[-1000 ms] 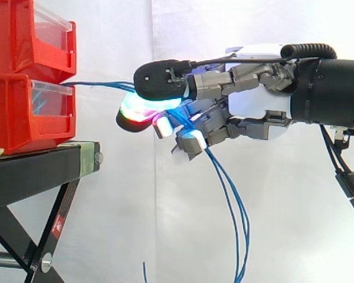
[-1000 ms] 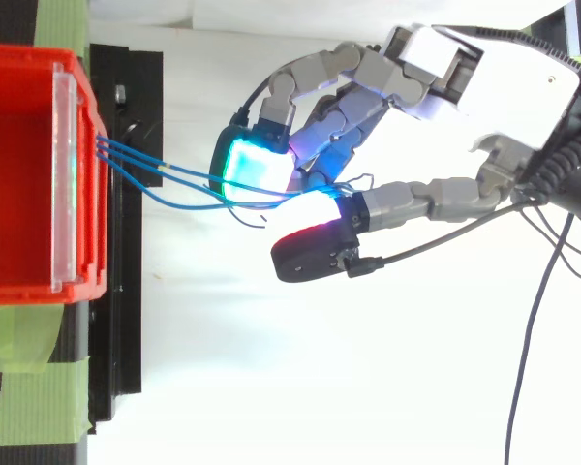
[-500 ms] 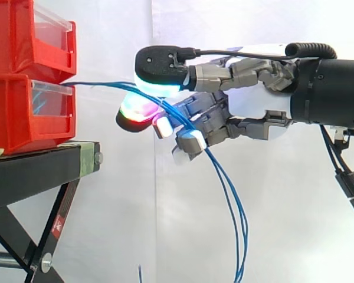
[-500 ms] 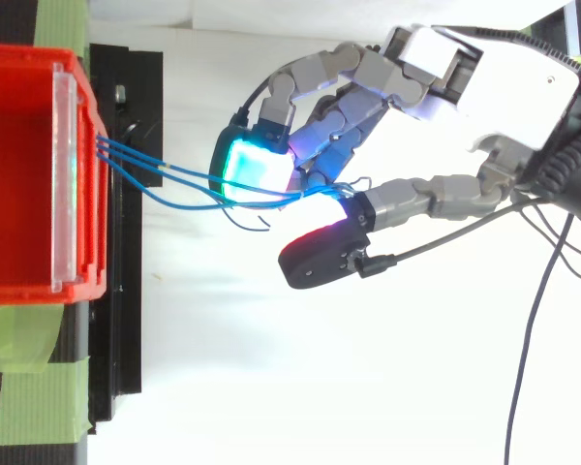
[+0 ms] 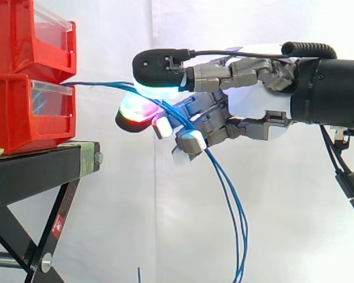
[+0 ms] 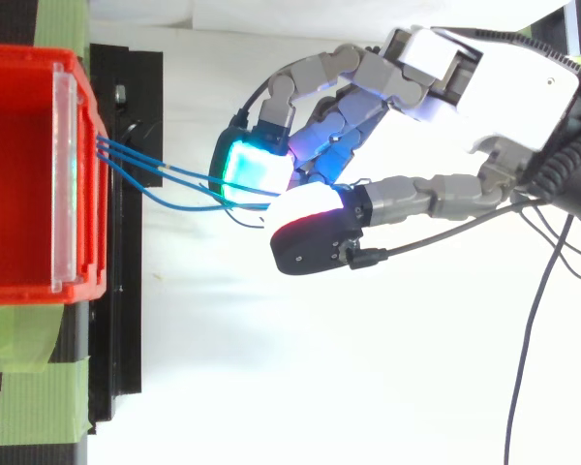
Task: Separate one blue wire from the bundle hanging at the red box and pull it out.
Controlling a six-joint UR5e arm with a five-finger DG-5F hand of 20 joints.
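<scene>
Several thin blue wires (image 5: 100, 84) leave the front of the lower red box (image 5: 23, 112) and run right to my hand (image 5: 253, 109). They pass between the thumb pad above and a red-green glowing fingertip (image 5: 134, 111) below, thread through the curled fingers, then hang down in long loops (image 5: 239, 236). A narrow gap shows between thumb and fingertip. From above, the wires (image 6: 179, 171) fan out of the box (image 6: 19, 174) and cross over the cyan pad (image 6: 257, 170) and vanish under the thumb. The hand (image 6: 504, 87) stays clear of the box.
A second red bin (image 5: 29, 35) is stacked on the lower one. Both rest on a black stand (image 5: 41, 171) with crossed legs. Green tape (image 6: 39, 397) lies on the stand by the box. A white curtain hangs behind.
The thumb lifted off the finger pad, then came back down a little and shifted toward the box, over the wires. The wires and the arm stay about where they were.
</scene>
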